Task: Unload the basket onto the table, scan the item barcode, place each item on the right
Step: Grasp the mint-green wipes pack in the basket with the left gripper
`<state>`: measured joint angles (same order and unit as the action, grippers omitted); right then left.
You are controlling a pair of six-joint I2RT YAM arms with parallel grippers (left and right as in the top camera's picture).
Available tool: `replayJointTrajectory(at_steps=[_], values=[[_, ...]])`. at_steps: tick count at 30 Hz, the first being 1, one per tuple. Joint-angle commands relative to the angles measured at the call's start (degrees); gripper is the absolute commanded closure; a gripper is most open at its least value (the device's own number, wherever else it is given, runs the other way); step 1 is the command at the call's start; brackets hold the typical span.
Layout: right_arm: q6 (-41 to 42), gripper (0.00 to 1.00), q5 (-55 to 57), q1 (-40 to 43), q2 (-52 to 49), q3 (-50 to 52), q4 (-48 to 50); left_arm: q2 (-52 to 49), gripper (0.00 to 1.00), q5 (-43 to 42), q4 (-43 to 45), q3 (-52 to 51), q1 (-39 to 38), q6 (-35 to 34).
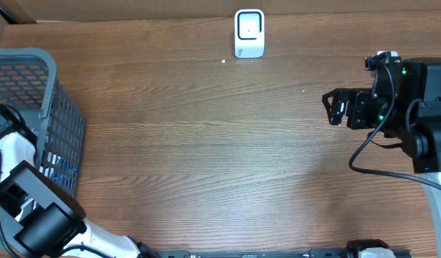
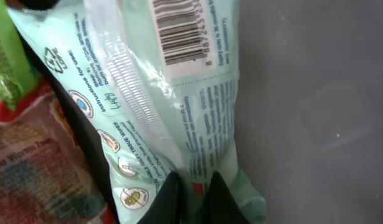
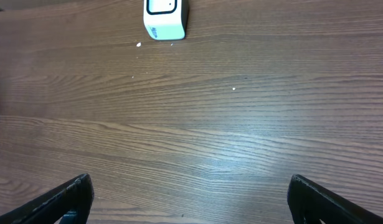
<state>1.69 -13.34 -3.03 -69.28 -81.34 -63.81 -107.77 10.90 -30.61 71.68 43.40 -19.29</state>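
The item is a mint-green wipes pack [image 2: 154, 106] lying in the basket, its barcode [image 2: 182, 31] facing the left wrist camera near the top. My left gripper [image 2: 192, 183] is shut on the pack's lower end, with a pinch of the wrapper between its dark fingers [image 2: 169, 200]. From overhead the left arm [image 1: 34, 208] reaches into the grey basket [image 1: 59, 122], and the pack is hidden there. The white scanner [image 1: 249, 32] stands at the table's far edge and also shows as the scanner [image 3: 165, 17] in the right wrist view. My right gripper [image 1: 336, 107] hovers open and holds nothing.
Beside the pack in the basket lie a red-brown packet [image 2: 35, 155] and a green one [image 2: 4, 62]. The basket's grey inner surface [image 2: 316, 112] shows to the pack's right. Bare wooden table [image 3: 197, 124] spreads below the right gripper [image 3: 190, 193].
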Motion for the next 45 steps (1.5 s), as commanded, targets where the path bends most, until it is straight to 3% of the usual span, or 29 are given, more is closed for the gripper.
replayJointTrajectory(at_steps=[1, 8, 13, 14, 15, 16, 19, 23, 32, 35, 37, 39, 43, 44, 45], values=[[0.0, 0.0, -0.5, 0.2, 0.1, -1.4, 0.5, -0.2, 0.96, -8.4, -6.4, 3.1, -0.3, 0.0], [0.0, 0.0, -0.5, 0.2, 0.1, -1.4, 0.7, 4.5, 0.96, -11.0, -21.7, 19.5, -0.3, 0.0], [0.0, 0.0, -0.5, 0.2, 0.1, -1.4, 0.7, 6.2, 0.96, -9.9, -23.1, 20.5, -0.3, 0.0], [0.0, 0.0, -0.5, 0.2, 0.1, -1.4, 0.7, 5.9, 0.84, -9.3, -23.1, 20.1, -0.3, -0.1], [0.0, 0.0, -0.5, 0.2, 0.1, -1.4, 0.7, 5.2, 0.52, -8.1, -22.9, 19.6, -0.2, -0.5], [0.0, 0.0, -0.5, 0.2, 0.1, -1.4, 0.7, 4.2, 0.29, -7.3, -22.5, 19.3, -0.2, -0.4], [0.0, 0.0, -0.5, 0.2, 0.1, -1.4, 0.7, 1.2, 0.07, -6.3, -21.6, 19.3, -0.2, -0.4], [0.0, 0.0, -0.5, 0.2, 0.1, -1.3, 0.7, -4.4, 0.0, -6.3, -18.0, 19.3, -0.2, -0.4], [0.0, 0.0, -0.5, 0.2, 0.1, -1.2, 0.4, -11.4, 0.0, -5.1, -14.1, 19.3, -0.3, -0.3], [0.0, 0.0, -0.5, 0.2, 0.1, -1.2, 0.5, -12.7, 0.07, -4.7, -14.3, 19.3, -0.3, 0.1], [0.0, 0.0, -0.5, 0.2, 0.1, -1.2, 0.5, -13.0, 0.27, -4.7, -14.8, 19.3, -0.3, 0.1], [0.0, 0.0, -0.5, 0.2, 0.1, -1.2, 0.5, -13.0, 0.53, -4.7, -15.1, 19.3, -0.3, 0.1], [0.0, 0.0, -0.5, 0.2, 0.1, -1.2, 0.5, -13.0, 0.81, -4.7, -16.0, 19.3, -0.3, 0.1], [0.0, 0.0, -0.5, 0.2, 0.1, -1.2, 0.5, -13.0, 0.95, -4.8, -16.4, 19.3, -0.3, 1.2], [0.0, 0.0, -0.5, 0.2, 0.1, -1.2, 0.5, -12.9, 0.96, -4.8, -16.9, 19.3, -0.3, 1.4]])
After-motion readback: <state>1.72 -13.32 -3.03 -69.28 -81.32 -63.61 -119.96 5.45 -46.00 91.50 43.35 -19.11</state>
